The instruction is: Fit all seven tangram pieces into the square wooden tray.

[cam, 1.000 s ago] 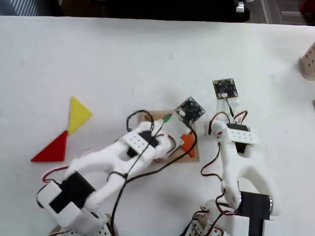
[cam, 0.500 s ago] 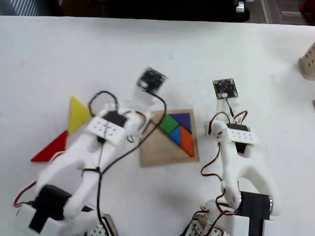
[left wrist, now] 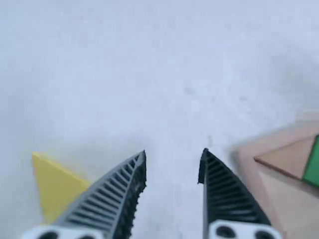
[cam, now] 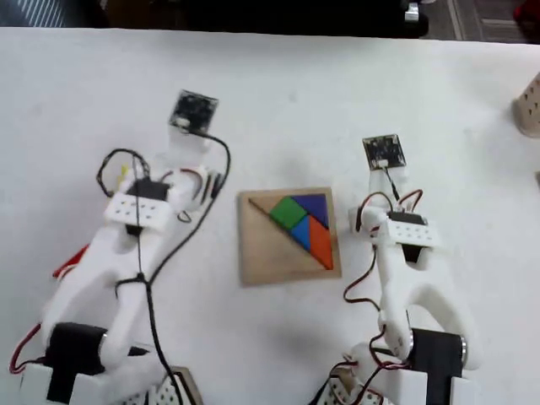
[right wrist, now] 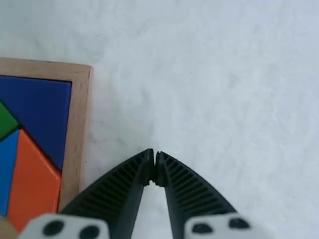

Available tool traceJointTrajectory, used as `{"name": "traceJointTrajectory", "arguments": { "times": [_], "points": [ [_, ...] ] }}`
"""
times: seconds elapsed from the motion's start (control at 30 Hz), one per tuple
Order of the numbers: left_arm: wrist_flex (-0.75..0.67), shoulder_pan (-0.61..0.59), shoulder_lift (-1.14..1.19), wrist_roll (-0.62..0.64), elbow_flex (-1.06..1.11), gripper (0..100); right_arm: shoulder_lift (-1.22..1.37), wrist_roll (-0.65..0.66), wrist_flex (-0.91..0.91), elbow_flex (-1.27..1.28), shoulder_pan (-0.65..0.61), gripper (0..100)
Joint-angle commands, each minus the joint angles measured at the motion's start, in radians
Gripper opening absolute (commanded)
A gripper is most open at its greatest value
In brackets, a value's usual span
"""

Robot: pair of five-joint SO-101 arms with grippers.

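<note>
tray (cam: pixel 261 249) partly filled; left claw (left wrist: pixel 173 153) spread apart near yellow triangle (left wrist: pixel 55 184), right claw (right wrist: pixel 153 153) closed beside tray.

Left hand (left wrist: pixel 172 167) parted — yellow piece (left wrist: pixel 56 184) beside, tray (left wrist: pixel 279 179) opposite.

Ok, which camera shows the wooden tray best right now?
The high view: the whole wooden tray and its coloured pieces. The left wrist view catches one corner, the right wrist view one side.

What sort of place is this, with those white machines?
Probably a robotics lab or hobby workbench: a small wired left arm and right arm sit at a white table, flanking a wooden tray of coloured puzzle pieces.
</note>
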Motion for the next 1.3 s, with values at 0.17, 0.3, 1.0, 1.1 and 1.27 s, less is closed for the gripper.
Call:
{"name": "traceJointTrajectory", "arguments": {
  "times": [0.17,0.3,1.0,1.1,1.27],
  "points": [
    [0.138,-0.191,0.265,0.018,-0.324,19,-0.012,0.012,-0.002,-0.029,-0.013,1.8],
    [0.247,-0.295,0.389,0.158,-0.459,19,-0.012,0.012,-0.002,-0.026,-0.013,1.8],
    [0.390,-0.387,0.479,0.140,-0.523,23,-0.012,0.012,0.005,-0.026,-0.015,1.8],
    [0.405,-0.386,0.470,0.138,-0.509,27,-0.012,0.012,0.004,-0.026,-0.015,1.8],
    [0.407,-0.374,0.481,0.137,-0.517,28,-0.012,0.012,0.004,-0.026,-0.015,1.8]
  ]
}}
